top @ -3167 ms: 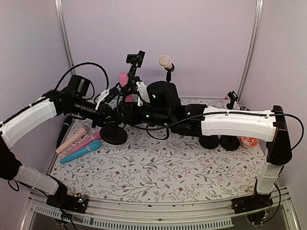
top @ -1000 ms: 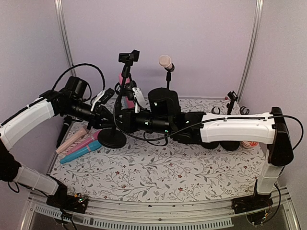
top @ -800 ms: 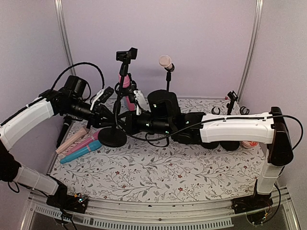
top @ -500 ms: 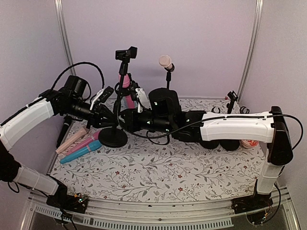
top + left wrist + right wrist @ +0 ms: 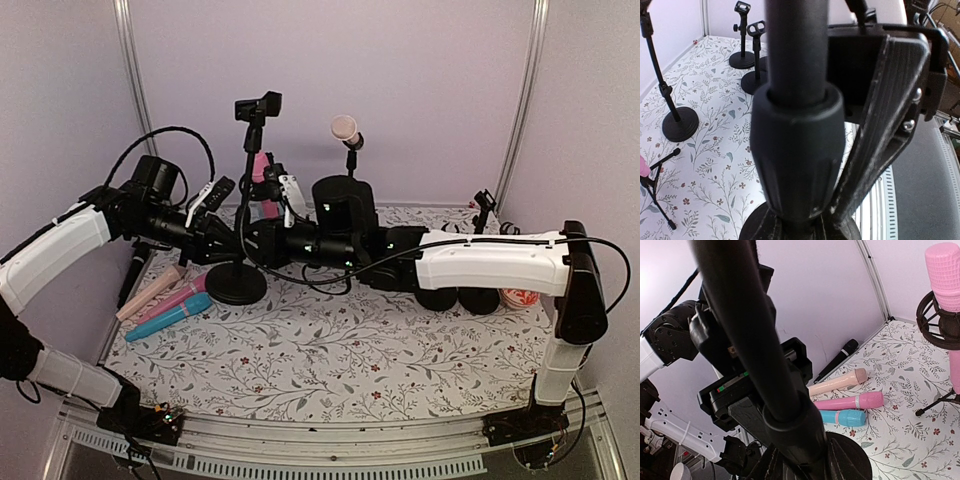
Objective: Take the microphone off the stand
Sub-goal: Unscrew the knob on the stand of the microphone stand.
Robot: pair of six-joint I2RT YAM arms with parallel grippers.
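Note:
A black stand (image 5: 246,190) rises from its round base (image 5: 237,285) to a clip (image 5: 257,106) that holds nothing. My left gripper (image 5: 228,240) is shut on the pole from the left. Its collar (image 5: 797,150) fills the left wrist view. From the right, my right gripper (image 5: 258,243) closes on the same collar (image 5: 790,425). Just behind, a pink microphone (image 5: 262,172) sits in another stand's ring mount (image 5: 940,322). A peach microphone (image 5: 345,128) sits on a third stand further back.
Peach (image 5: 150,290), pink (image 5: 180,297) and blue (image 5: 168,317) microphones lie at the left edge, with a black one (image 5: 132,275) by the wall. Spare stand bases (image 5: 440,296) (image 5: 480,298) and a small clip stand (image 5: 485,205) stand at the right.
The held stand has swung from tilted right to upright, its empty clip moving up and left. The left gripper stayed shut on the pole, the right one has just closed on it, and the base shifted slightly.

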